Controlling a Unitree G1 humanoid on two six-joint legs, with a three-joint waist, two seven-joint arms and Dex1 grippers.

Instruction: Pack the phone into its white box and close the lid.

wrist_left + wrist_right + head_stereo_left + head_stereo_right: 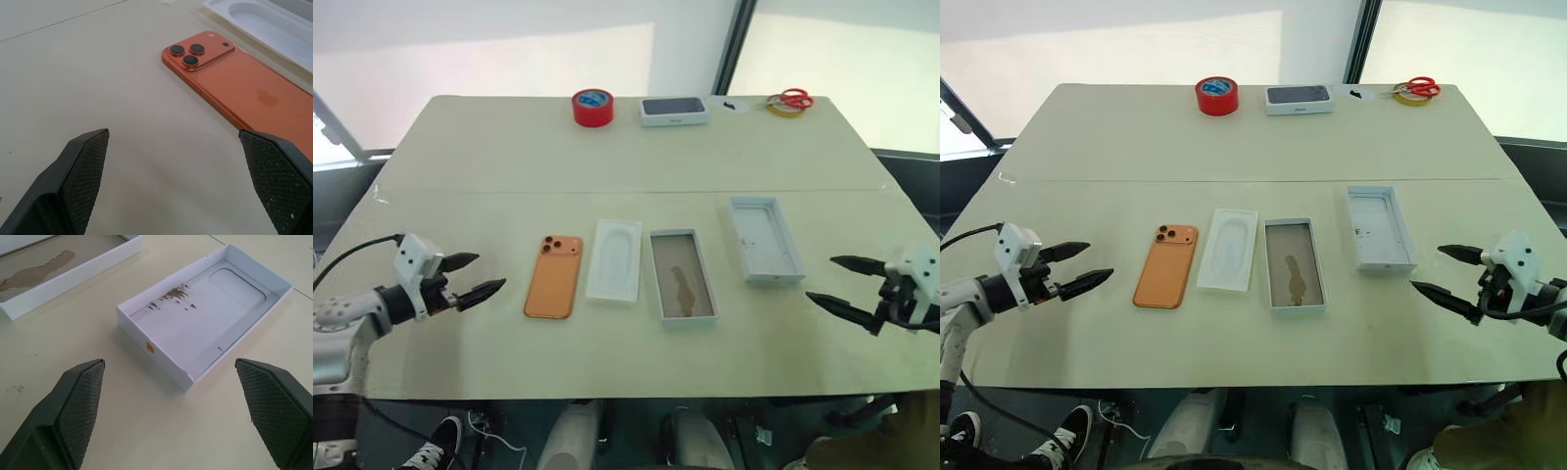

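- Worktop (489, 157): wide pale surface; the four pieces of the job lie in a row near its front edge, all apart from one another
- Progress, as judged: nothing packed yet; the whole task is left to do – phone into box, then lid on
- Lid (764, 238): right end of the row, lying open side up, plain white inside with a few brown scuffs; must be turned over before it can close the box
- White box (682, 275): just right of middle, empty, brownish-grey floor with a darker stain showing; open top is free
- Moulded insert (615, 258): white tray with rounded recess, lying between phone and box; the phone has to be carried over or around it – the one thing in the way
- Phone (555, 275): orange, back up, three lenses at its far corner; flat on the worktop, left end of the row
- Left gripper (470, 277): hovers near the phone's left side, not touching; jaws spread wide, holding nothing
- Right gripper (847, 284): hovers right of the lid, apart from it; jaws spread wide, empty
- Far edge, well clear of the work: second white box with dark phone picture (674, 110), red tape roll (592, 107), scissors with red handles (790, 99) lying on a yellowish tape roll
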